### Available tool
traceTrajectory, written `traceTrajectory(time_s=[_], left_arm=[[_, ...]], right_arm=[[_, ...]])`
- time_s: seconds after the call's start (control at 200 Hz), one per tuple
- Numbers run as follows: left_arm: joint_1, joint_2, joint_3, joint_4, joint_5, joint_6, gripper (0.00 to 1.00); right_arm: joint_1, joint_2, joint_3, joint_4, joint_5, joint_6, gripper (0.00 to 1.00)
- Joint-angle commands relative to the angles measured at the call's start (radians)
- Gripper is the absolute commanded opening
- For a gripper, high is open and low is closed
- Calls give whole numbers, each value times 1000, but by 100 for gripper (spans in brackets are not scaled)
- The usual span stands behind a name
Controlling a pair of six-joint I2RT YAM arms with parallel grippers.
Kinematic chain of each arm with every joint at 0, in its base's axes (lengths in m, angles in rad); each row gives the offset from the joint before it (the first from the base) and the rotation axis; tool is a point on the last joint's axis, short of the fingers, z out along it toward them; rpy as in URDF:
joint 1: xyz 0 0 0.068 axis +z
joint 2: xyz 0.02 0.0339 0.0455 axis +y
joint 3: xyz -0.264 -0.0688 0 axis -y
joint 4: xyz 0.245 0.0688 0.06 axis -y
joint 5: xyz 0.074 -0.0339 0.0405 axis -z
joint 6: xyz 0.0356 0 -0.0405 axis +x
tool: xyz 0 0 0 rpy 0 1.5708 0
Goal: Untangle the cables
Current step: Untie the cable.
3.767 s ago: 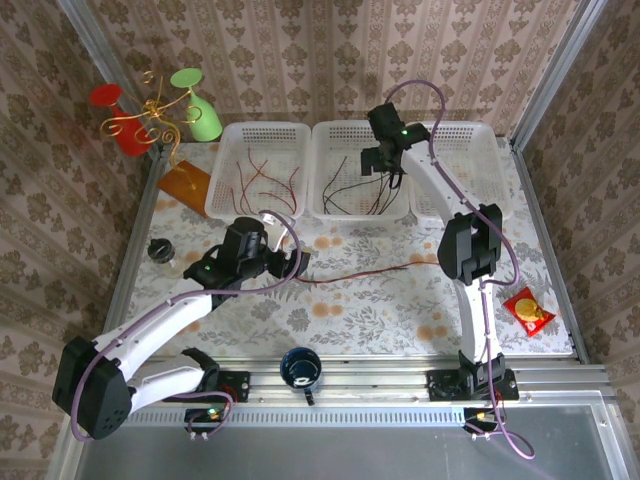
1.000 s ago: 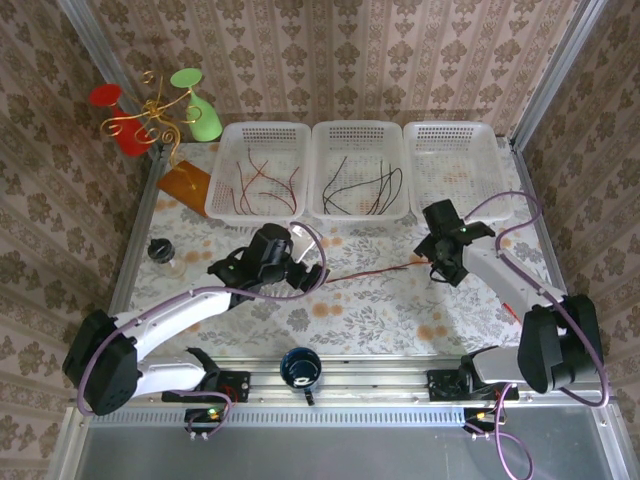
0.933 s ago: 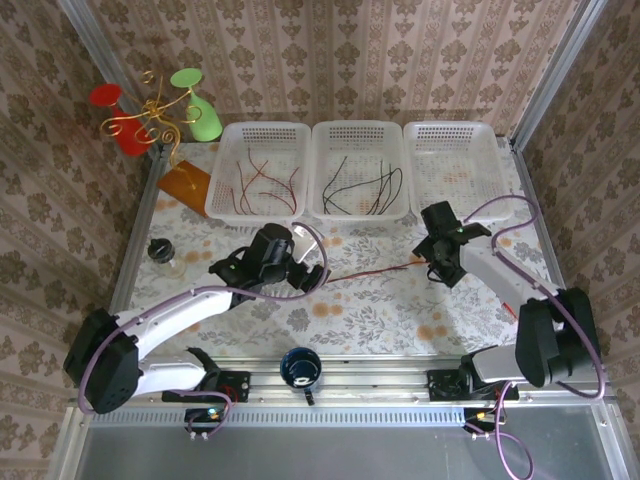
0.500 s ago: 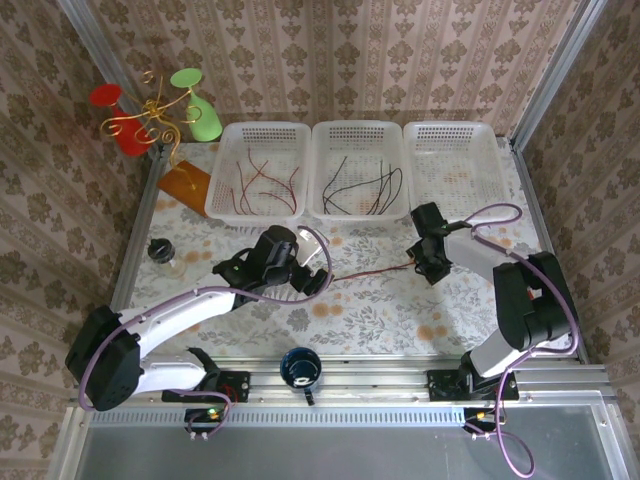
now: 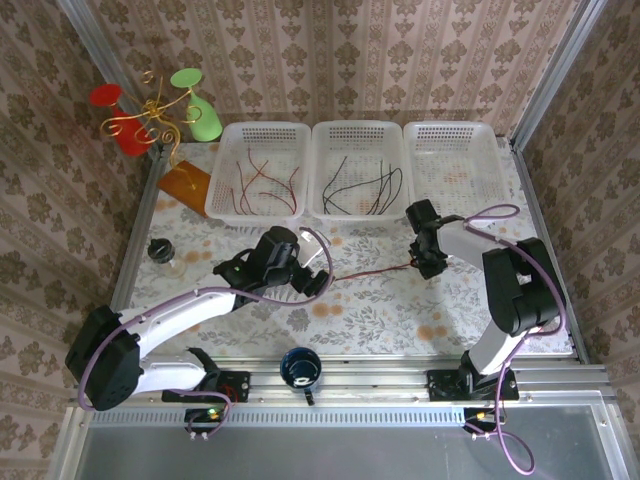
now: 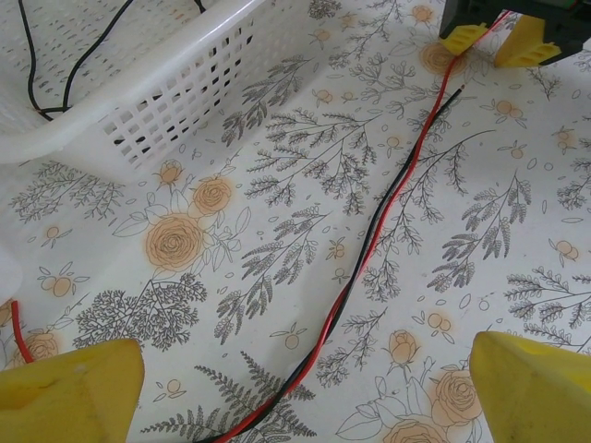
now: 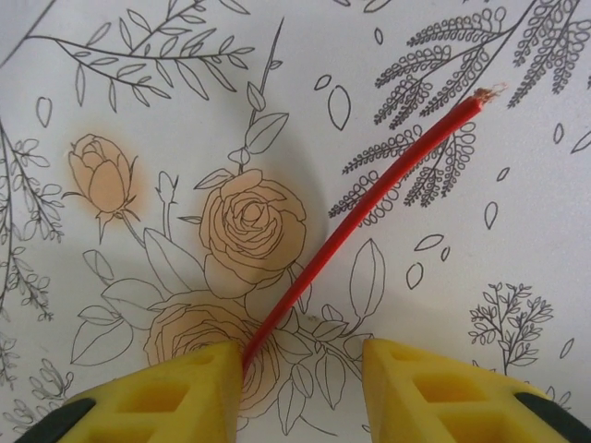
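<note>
Top external view: we see a thin red wire (image 5: 370,271) lying on the flower-printed tablecloth (image 5: 380,315), stretched between the two arms. The left wrist view shows a thin black wire (image 6: 412,181) running just beside it. The left gripper (image 5: 305,276) is over the wires' left end, jaws spread wide and released. The right gripper (image 5: 428,262) is at their right end. In the right wrist view its yellow fingers (image 7: 166,392) stand partly apart, straddling the red wire without pinching it. Behind stand white plastic lattice baskets (image 5: 222,165), one with loose red strands (image 5: 262,180), the next with loose black strands (image 5: 365,188)
</note>
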Motion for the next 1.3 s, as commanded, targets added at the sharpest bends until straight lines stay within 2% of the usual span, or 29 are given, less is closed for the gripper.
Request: traceTrajectory(time_s=[0.0, 0.235, 0.34, 0.445, 0.52, 0.58, 0.625, 0.72, 0.855, 1.015, 1.21, 1.295], left_arm=[[-8, 8, 25, 15, 0, -8, 92], [-27, 25, 15, 23, -3, -30, 92], [-39, 33, 25, 22, -4, -31, 92], [-54, 36, 40, 1, -23, -18, 92], [-63, 33, 46, -15, -38, -6, 92], [-68, 29, 46, -20, -43, 3, 92], [-70, 26, 48, -26, -46, 11, 92], [-70, 15, 62, -48, -38, 33, 92], [-67, -1, 110, -105, -29, 73, 93], [-60, -3, 178, -164, -1, 88, 93], [-41, 52, 259, -162, 156, 1, 92], [-41, 73, 279, -146, 184, -22, 92]], right_arm=[[4, 36, 33, -31, 42, 27, 39], [0, 92, 63, -102, 52, 74, 42], [-8, 182, 135, -154, 1, 67, 38], [-7, 201, 151, -168, -33, 79, 35], [-9, 189, 130, -147, -31, 97, 29], [-13, 176, 110, -132, -36, 104, 16], [-15, 160, 88, -122, -43, 122, 10], [-14, 96, 8, -38, -62, 156, 0], [-14, -24, -106, 63, -53, 200, 0], [-10, -180, -156, 41, -22, 211, 0], [24, -417, -217, 66, 39, 146, 0], [40, -531, -250, 102, 68, 93, 0]])
